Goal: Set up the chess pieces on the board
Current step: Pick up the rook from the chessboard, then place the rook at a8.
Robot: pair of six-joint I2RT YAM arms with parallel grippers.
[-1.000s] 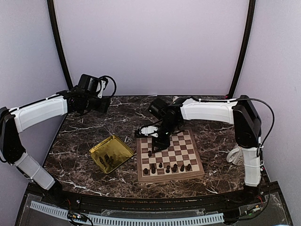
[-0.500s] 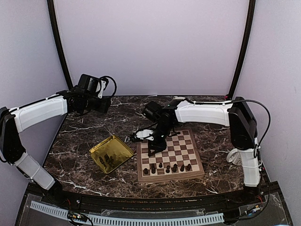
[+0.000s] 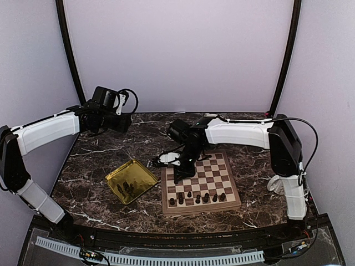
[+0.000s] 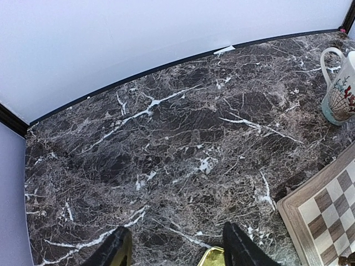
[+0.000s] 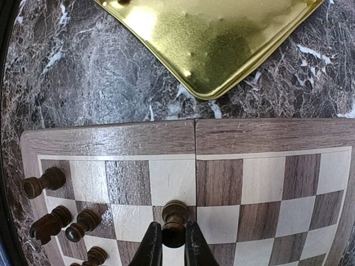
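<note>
The board (image 3: 202, 208) lies right of centre, with several dark chess pieces (image 3: 197, 197) standing in its near rows. My right gripper (image 3: 177, 175) reaches down over the board's left side. In the right wrist view this gripper (image 5: 172, 234) is shut on a dark pawn (image 5: 174, 213) that stands upright on a square near the board's rim (image 5: 111, 138). A few more pieces (image 5: 45, 183) stand to its left. My left gripper (image 3: 125, 123) hovers high at the back left. It (image 4: 177, 250) is open and empty over bare marble.
A shiny gold tray (image 3: 133, 172) with a few dark pieces (image 3: 126, 188) in it lies left of the board, its corner (image 5: 222, 39) close to the board's rim. A white patterned mug (image 3: 275, 183) stands at the table's right edge.
My right gripper moved slightly to the left to the lone pawn and shut on it. The left arm has not moved.
</note>
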